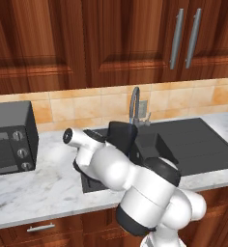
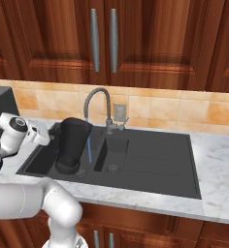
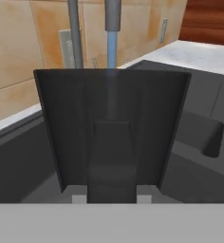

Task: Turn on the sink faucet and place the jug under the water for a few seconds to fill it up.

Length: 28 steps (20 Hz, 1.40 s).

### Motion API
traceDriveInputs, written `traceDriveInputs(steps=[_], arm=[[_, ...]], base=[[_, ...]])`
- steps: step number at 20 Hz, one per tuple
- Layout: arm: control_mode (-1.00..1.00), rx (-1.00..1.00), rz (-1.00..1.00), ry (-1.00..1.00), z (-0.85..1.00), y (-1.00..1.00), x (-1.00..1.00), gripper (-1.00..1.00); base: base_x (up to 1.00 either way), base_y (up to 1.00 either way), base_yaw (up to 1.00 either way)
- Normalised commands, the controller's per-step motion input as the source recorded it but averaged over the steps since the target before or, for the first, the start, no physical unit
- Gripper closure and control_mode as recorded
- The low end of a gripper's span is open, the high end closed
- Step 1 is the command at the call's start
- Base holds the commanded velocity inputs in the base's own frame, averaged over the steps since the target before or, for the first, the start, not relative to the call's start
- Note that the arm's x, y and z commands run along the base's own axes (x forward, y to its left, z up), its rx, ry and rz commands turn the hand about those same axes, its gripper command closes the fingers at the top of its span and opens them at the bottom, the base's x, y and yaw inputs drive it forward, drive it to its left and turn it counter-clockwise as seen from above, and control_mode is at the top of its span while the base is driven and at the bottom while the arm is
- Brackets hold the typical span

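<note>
Already running, the sink faucet [image 2: 98, 99] sent its blue water [image 2: 89, 147] down beside the jug [image 2: 73, 143], which stood in the sink [image 2: 150, 164] with the jaws pinching its handle side. From the right, the stream appeared to fall just outside the rim. Filling well would, by this judgement, mean sliding the jug sideways under the spout, keeping it upright and steady.

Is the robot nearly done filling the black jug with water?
Partway. The faucet is already on: blue water runs down. The pincer holds the jug in the sink, but the right base view shows the stream falling just beside it. Left to do: move it under the water and fill it.
</note>
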Motion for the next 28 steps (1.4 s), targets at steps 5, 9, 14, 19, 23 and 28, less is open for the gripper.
traceDriveInputs(steps=[5,9,14,19,23,28], arm=[[-1.00,0.00,0.00,0.00,-0.07,0.00,0.43,1.00],[-1.00,0.00,0.00,0.00,0.00,0.00,0.42,1.00],[-1.00,0.00,0.00,0.04,0.09,0.00,0.34,1.00],[-1.00,0.00,-0.01,0.04,0.35,0.00,0.15,1.00],[-1.00,0.00,-0.03,0.00,0.55,0.00,0.01,1.00],[-1.00,0.00,-0.03,0.00,0.43,0.00,0.04,1.00]], base=[[0.00,0.00,0.00],[0.00,0.00,0.00],[0.00,0.00,0.00],[0.00,0.00,0.00],[0.00,0.00,0.00],[0.00,0.00,0.00]])
